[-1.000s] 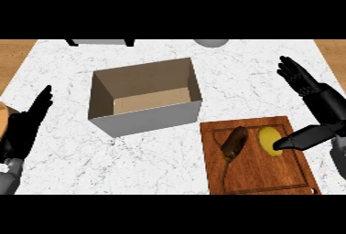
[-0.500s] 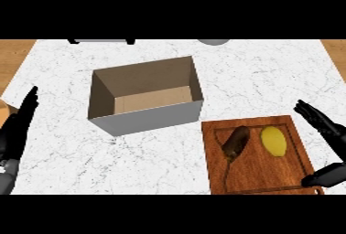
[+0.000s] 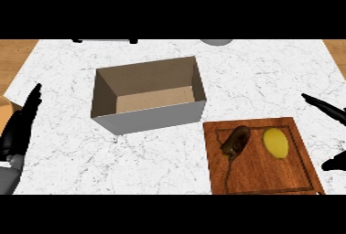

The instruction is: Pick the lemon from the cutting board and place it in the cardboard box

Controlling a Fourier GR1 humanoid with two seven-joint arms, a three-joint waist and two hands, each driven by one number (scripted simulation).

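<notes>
The yellow lemon (image 3: 276, 142) lies on the wooden cutting board (image 3: 270, 176), toward its right side. Beside it on the left lies a dark brown oblong thing (image 3: 235, 140) with a thin tail. The open cardboard box (image 3: 148, 98) stands to the upper left of the board, with nothing inside. My right hand (image 3: 327, 108) shows at the right edge, fingers straight and spread, the thumb lower down by the board's right rim; it touches nothing. My left hand (image 3: 20, 123) rests open at the left edge, fingers pointing up.
The white marbled counter (image 3: 256, 77) carries everything. A dark bar (image 3: 105, 40) and a grey round object (image 3: 216, 42) sit at its far edge. Wooden floor shows past the counter's left and right corners.
My right hand has drawn back from the lemon toward the right edge; the lemon stays on the board. The left hand has shifted slightly at the left edge.
</notes>
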